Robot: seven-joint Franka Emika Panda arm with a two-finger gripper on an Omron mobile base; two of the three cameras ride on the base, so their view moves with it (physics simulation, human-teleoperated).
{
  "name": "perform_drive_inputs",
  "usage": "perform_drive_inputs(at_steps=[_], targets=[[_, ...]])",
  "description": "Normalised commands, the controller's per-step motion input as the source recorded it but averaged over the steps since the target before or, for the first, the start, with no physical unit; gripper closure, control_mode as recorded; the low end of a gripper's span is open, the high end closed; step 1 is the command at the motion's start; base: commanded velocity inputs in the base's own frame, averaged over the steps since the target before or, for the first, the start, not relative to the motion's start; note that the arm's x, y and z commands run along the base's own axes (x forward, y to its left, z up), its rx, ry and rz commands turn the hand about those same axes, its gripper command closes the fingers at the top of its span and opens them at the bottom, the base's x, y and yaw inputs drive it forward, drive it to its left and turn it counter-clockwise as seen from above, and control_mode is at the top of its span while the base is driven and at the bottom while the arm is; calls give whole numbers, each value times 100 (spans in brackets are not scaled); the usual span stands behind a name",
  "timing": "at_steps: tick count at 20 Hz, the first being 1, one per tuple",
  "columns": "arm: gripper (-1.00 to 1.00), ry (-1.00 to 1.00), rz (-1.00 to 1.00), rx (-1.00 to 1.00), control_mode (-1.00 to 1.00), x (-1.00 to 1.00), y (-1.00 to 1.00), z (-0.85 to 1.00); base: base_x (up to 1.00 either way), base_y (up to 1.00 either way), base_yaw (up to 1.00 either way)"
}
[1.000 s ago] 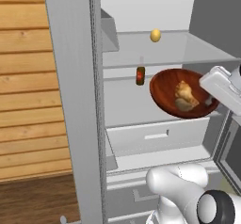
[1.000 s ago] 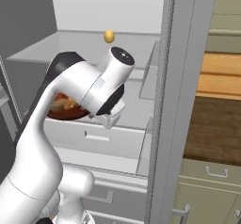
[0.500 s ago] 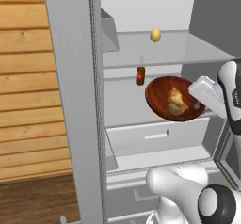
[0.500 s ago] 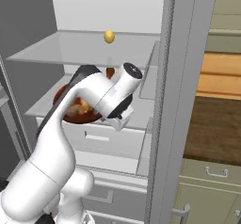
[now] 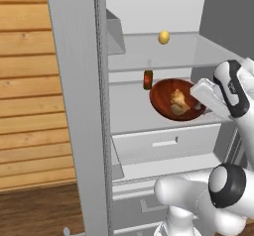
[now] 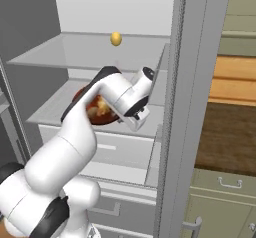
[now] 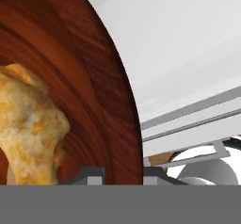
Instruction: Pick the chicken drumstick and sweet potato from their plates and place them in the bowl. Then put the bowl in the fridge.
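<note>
Inside the fridge [image 5: 163, 12], above the middle glass shelf [image 5: 134, 116], the bowl [image 5: 166, 103] is held tilted toward the camera with the chicken drumstick [image 5: 178, 102] in its well, and the gripper [image 7: 123, 173] is clenched on the bowl's near right rim. Seen along the hand, the wall of the bowl rises straight ahead between the fingertips with the drumstick to the left, so the bowl probably needs levelling before letting go. No readable writing shows, not even on the small dark bottle [image 5: 148, 80] just beside the bowl.
</note>
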Motion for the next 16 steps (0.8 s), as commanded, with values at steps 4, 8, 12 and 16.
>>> perform_drive_inputs(at_steps=[4,8,12,16], targets=[[100,0,-4,-3,-100,48,1,-51,0,0,0],[100,0,-11,-3,-100,50,13,-43,0,0,0],[100,0,-11,0,-100,35,0,-39,0,0,0],[100,0,-7,-1,-100,32,0,-41,0,0,0]])
